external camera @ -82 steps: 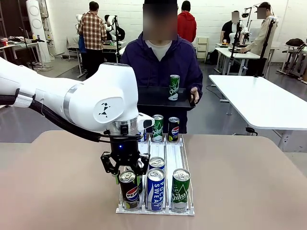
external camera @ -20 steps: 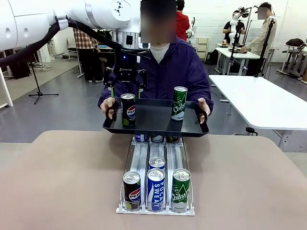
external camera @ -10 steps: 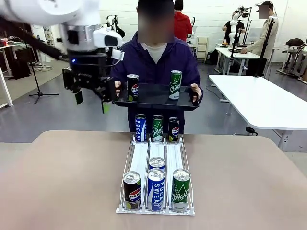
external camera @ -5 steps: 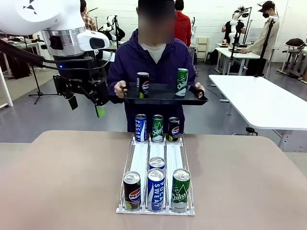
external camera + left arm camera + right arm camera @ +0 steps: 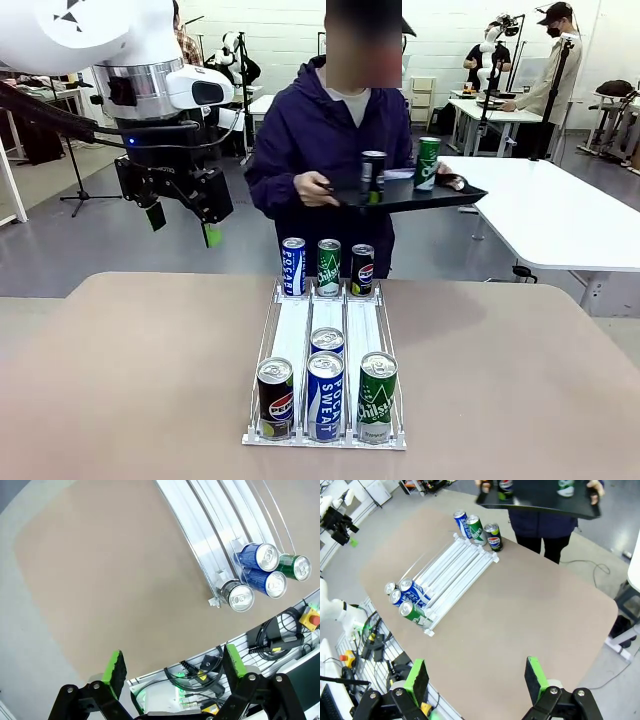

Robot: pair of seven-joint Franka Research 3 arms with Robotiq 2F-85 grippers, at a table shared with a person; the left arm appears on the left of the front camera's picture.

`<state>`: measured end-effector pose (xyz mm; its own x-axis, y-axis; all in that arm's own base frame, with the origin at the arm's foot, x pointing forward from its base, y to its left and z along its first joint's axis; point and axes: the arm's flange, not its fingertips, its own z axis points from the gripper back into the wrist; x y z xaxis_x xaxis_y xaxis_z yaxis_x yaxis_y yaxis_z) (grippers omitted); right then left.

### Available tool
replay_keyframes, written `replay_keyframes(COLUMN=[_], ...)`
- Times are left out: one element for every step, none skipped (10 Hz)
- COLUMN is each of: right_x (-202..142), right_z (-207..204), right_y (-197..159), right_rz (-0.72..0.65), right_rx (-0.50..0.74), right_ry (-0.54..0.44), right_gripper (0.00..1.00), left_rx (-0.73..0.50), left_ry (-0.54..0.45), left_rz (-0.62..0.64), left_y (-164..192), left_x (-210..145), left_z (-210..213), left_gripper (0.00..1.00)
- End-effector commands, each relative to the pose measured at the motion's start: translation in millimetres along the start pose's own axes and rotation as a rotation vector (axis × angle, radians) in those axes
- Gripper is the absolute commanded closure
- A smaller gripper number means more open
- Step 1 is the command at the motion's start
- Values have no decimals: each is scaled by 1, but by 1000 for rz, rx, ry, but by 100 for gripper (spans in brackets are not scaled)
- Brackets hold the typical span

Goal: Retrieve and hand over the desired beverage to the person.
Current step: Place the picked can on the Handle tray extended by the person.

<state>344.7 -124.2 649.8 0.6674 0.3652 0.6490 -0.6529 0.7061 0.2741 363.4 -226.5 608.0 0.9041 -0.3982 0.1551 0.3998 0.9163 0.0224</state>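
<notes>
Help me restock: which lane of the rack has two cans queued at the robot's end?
The middle lane: a second silver-topped can sits right behind the blue Pocari Sweat can. The Pepsi can and green Chilsung can beside it stand alone.

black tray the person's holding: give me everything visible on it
The black tray is a flat rectangular tray with a low raised rim, plastic by the look of it. The person holds it raised in front of the chest, one hand at each end, swung toward picture right and beyond the table's far edge. Two cans stand upright on it: a dark Pepsi can and a green Chilsung can. In the right wrist view, its top surface is plain black.
</notes>
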Motion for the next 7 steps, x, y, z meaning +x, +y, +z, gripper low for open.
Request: replay_keyframes(right_x=[1,1,1,1,1,1,1], right_z=[-1,-1,-1,-1,-1,-1,-1], right_y=[-1,-1,-1,-1,-1,-1,-1], right_rz=[9,9,9,9,9,9,9], right_rx=[16,16,16,16,16,16,16], right_ry=[-14,-14,-14,-14,-14,-14,-14], right_gripper=[0,0,0,0,0,0,0], left_rx=[8,8,8,8,8,8,8], left_ry=[1,1,1,1,1,1,1], left_rz=[-3,-3,-3,-3,-3,-3,-3], left_y=[2,2,2,2,2,2,2], left_x=[1,1,1,1,1,1,1], left_z=[1,1,1,1,1,1,1], left_gripper=[0,0,0,0,0,0,0])
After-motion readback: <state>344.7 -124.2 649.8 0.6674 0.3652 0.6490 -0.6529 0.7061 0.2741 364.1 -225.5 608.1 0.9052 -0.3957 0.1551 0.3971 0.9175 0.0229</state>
